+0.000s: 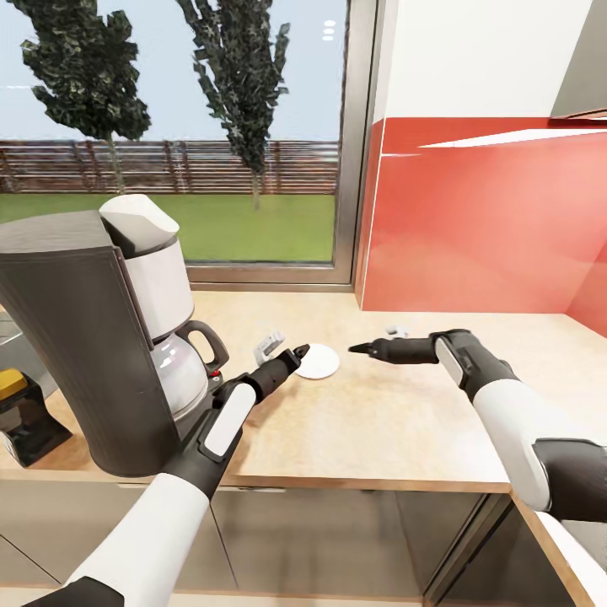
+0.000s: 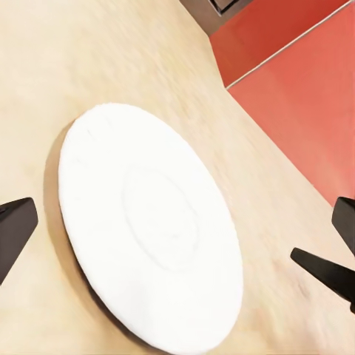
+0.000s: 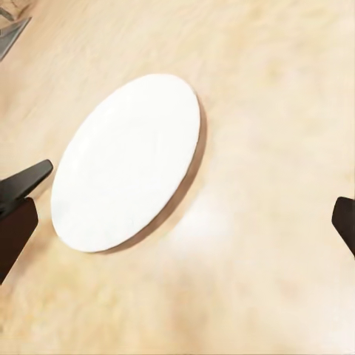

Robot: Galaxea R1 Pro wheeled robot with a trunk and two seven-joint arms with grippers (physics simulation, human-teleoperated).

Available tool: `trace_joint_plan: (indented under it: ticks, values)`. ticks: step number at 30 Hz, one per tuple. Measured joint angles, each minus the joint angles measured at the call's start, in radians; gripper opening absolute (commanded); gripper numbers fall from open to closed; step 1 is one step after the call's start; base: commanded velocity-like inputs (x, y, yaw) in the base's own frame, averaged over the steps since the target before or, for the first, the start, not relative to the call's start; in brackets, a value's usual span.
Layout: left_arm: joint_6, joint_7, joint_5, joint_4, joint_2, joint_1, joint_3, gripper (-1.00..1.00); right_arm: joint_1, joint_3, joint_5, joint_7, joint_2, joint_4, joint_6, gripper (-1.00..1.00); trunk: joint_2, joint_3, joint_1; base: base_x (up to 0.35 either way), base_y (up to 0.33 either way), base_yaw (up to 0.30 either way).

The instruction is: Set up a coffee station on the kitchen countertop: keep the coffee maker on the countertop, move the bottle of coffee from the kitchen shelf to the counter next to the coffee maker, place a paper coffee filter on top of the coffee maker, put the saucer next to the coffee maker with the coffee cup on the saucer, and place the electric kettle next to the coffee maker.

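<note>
So the saucer (image 1: 319, 362) is lying flat on the pale wood-look desk (image 1: 405, 421), out in the open a bit to the right of the coffee maker (image 1: 101, 337). Both arms are reaching toward it from either side. The left tool (image 1: 297, 351) has its tip right at the saucer's far-left edge, and the right tool (image 1: 361, 347) sits just off its right side, not touching as far as I can see.

In the left wrist view the saucer (image 2: 148, 222) sits between two dark fingertips (image 2: 15, 229) that are spread wide. Nothing gripped. Same in the right wrist view: the saucer (image 3: 126, 163) lies a little to one side of the gap, with the fingertips (image 3: 18, 214) far apart, so that tool is wide too and empty.

The coffee maker stands at the left end of the desk, grey back to the left, glass carafe facing right. Behind the desk on the right is a glossy red wall panel (image 1: 480, 219).

There's a small pale object (image 1: 268, 344) just behind the left tool - can't tell what it is.
</note>
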Motion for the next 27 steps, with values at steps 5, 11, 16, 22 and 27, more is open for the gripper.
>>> trace_joint_plan:
  ticks: [5,11,16,22,27]
  values:
    - [0.0,-0.002,0.0,0.0,0.0,0.0,0.0,1.0,0.0,0.0,0.0,-0.001,0.019,-0.001,0.0,1.0,0.0,0.0,0.0,0.0,0.0,0.0]
    - [0.0,-0.012,0.0,0.001,0.0,0.0,-0.001,1.0,0.0,0.0,-0.001,-0.001,0.05,-0.001,0.0,1.0,0.0,0.0,0.0,0.0,0.0,0.0]
    - [0.0,-0.028,0.0,0.0,0.0,0.0,-0.001,1.0,0.0,0.0,-0.015,-0.001,0.072,0.0,0.0,1.0,0.0,0.0,0.0,0.0,0.0,0.0]
    - [0.0,-0.034,0.0,0.0,0.0,0.0,-0.001,1.0,-0.001,-0.001,-0.032,-0.007,0.08,0.003,0.0,1.0,0.0,0.0,0.0,0.0,0.0,0.0]
    - [0.0,-0.034,0.0,0.0,0.0,0.0,-0.001,1.0,-0.001,-0.003,-0.038,-0.018,0.085,0.003,0.0,1.0,0.0,0.0,0.0,0.0,0.0,0.0]
